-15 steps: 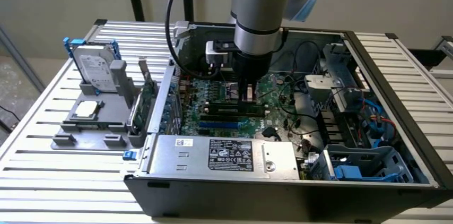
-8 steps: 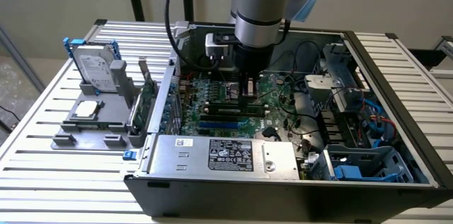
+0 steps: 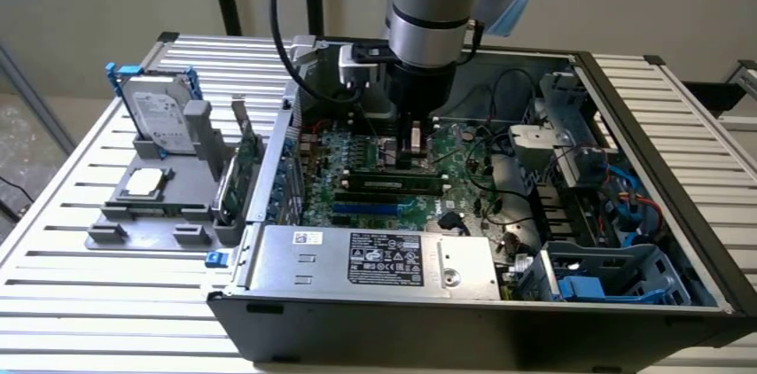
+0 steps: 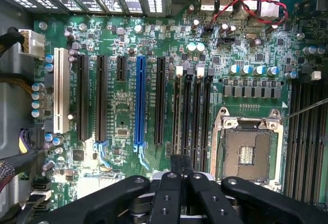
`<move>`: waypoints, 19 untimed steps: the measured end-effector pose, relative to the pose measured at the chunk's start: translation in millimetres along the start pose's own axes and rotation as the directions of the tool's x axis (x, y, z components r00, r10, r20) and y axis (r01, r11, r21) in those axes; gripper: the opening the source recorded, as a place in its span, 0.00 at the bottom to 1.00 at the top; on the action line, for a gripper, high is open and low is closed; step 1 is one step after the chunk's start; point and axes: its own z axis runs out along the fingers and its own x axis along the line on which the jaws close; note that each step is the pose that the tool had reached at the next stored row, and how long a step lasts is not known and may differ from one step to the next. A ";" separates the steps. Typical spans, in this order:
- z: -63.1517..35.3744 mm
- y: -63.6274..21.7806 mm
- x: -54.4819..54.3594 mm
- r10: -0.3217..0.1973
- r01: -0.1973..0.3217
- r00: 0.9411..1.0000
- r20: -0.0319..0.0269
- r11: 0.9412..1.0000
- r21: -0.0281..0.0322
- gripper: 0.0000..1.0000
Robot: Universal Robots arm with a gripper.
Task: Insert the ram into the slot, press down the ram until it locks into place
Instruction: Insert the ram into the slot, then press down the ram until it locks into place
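Claw (image 3: 413, 154) was lowered inside the case (image 3: 473, 321), fingers closed together, gripping nothing visible. Ram (image 3: 396, 184) lay seated in slot (image 3: 346, 186), just at the claw's 6 o'clock.

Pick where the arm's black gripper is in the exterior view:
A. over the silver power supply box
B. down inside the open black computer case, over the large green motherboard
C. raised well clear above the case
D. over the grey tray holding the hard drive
B: the gripper reaches down inside the open black computer case, its tip just over the large green motherboard.
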 end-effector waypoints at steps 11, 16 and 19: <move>-0.1 0.1 0.0 0.000 0.000 1.000 0.000 1.000 0.000 0.11; -0.1 0.1 0.0 0.000 0.000 1.000 0.000 1.000 0.000 0.11; 2.4 0.8 0.0 0.000 0.000 1.000 0.000 1.000 0.000 0.11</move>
